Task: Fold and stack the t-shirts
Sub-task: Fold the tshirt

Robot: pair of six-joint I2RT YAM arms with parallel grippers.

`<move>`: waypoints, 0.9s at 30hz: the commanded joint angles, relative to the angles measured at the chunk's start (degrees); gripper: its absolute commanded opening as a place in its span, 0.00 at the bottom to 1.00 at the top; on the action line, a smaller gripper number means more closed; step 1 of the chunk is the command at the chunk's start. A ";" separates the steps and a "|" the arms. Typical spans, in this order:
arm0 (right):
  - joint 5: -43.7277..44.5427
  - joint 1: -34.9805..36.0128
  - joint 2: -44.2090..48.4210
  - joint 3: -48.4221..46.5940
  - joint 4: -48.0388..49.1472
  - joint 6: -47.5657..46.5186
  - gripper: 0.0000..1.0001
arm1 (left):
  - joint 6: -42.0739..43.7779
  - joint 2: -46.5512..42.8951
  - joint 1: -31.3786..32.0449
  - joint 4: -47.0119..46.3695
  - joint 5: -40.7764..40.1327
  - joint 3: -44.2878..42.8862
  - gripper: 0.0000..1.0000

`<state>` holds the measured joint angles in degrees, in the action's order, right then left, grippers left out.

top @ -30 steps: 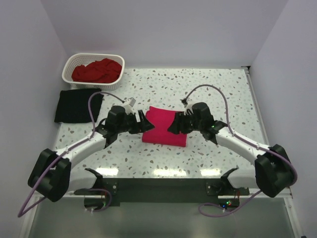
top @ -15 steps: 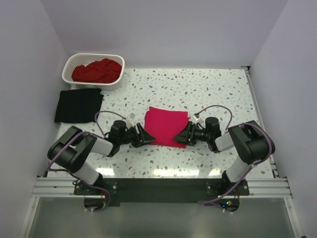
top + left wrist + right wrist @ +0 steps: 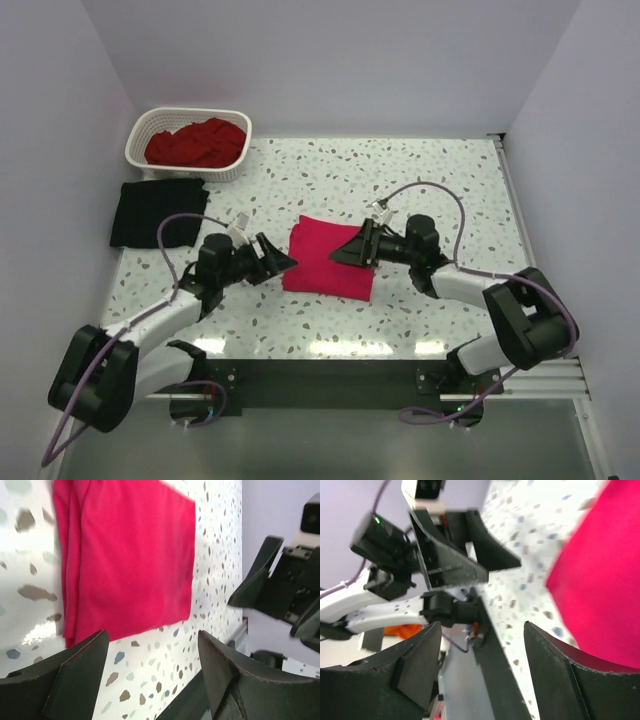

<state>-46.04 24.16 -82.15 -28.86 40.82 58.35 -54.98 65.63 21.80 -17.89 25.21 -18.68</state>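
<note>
The bright pinkish-red t-shirt (image 3: 328, 260) lies folded into a rectangle on the middle of the table; it also shows in the left wrist view (image 3: 125, 555) and the right wrist view (image 3: 600, 595). My left gripper (image 3: 282, 262) is open and empty, just left of the shirt's left edge. My right gripper (image 3: 343, 251) is open and empty, over the shirt's right half. The black t-shirt (image 3: 158, 212) lies folded at the far left. The darker red t-shirt (image 3: 196, 142) is bunched in the basket.
A white lattice basket (image 3: 150, 127) stands at the back left corner, just behind the black shirt. Walls close in the table at the left, back and right. The dark base rail (image 3: 320, 370) runs along the near edge.
Both arms have shifted: the left gripper has drawn back left off the shirt's edge, the right gripper has moved back and left over the shirt. The shirt lies a little more askew.
</note>
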 commanded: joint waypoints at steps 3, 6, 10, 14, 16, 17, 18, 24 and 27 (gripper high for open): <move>2.27 9.57 -11.50 -5.50 15.24 8.18 0.71 | 10.15 -9.37 -2.11 26.39 -16.03 -13.55 0.79; 3.85 11.60 -19.34 -6.38 24.28 11.25 0.71 | 14.63 -10.43 -2.99 35.45 -23.35 -19.35 0.82; 4.64 11.78 -36.28 -6.04 33.69 14.25 0.69 | 19.11 -12.62 -3.17 41.35 -30.73 -23.24 0.84; 4.91 11.35 -43.62 -4.28 37.49 15.83 0.69 | 21.58 -15.52 -3.17 42.23 -36.27 -23.42 0.84; 4.82 11.08 -42.93 -3.49 36.10 15.40 0.69 | 22.89 -16.31 -3.17 43.11 -37.51 -23.95 0.85; 4.82 10.91 -40.48 -3.48 34.43 14.00 0.69 | 23.25 -16.49 -3.17 43.46 -38.65 -24.12 0.85; 4.91 10.91 -38.46 -3.66 31.98 12.59 0.69 | 23.69 -16.67 -3.17 43.64 -39.01 -24.47 0.85; 6.48 11.26 -20.46 -11.02 -1.64 -5.66 0.69 | 27.64 -15.18 -3.26 43.20 -39.98 -25.27 0.90; 13.94 13.10 -13.68 -20.24 -34.46 -21.22 0.69 | 28.96 -12.20 -3.61 42.85 -40.42 -25.44 0.92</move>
<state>-39.44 36.03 -103.20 -41.63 37.65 55.48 -29.47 51.37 18.83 25.34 -13.08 -41.67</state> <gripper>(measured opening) 0.691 0.915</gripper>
